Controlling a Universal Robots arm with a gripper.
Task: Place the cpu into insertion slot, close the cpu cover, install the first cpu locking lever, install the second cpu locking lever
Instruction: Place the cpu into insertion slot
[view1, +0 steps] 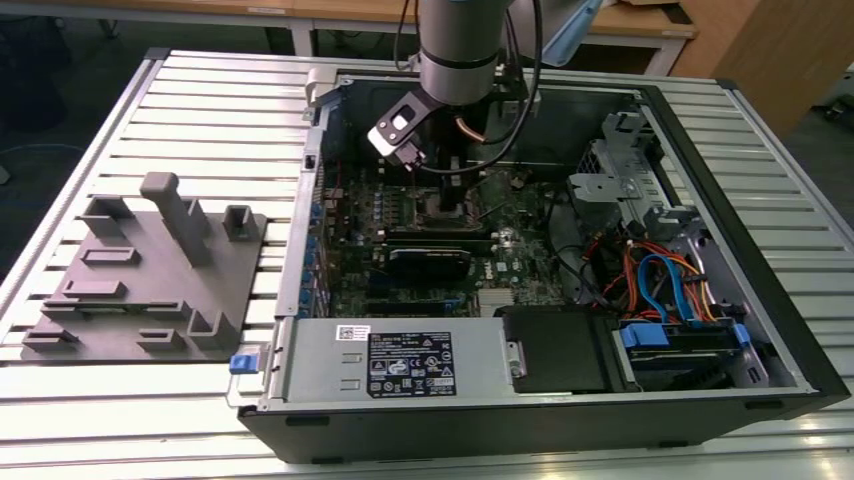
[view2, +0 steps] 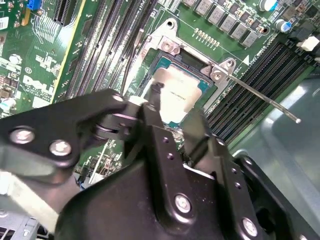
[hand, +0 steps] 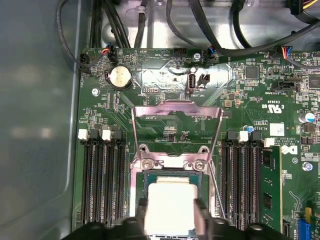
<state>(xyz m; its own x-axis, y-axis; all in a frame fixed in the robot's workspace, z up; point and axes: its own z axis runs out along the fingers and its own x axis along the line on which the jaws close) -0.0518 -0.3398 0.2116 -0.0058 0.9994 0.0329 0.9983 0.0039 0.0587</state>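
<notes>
Over the insertion slot (hand: 170, 176) on the motherboard (hand: 120, 125), the gripper (hand: 171, 214) holds nothing, jaws about half open, with the cpu (hand: 172, 200) lying in the socket. At the slot's hinge edge the cpu cover (hand: 176, 106) lies swung fully back, leaving the opening free. Beside the slot a locking lever (view2: 260, 97) juts out released, clear of the cover.

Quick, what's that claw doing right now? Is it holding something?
Gripper: part open above the cpu, holding nothing, with the chip down at the insertion slot.
</notes>
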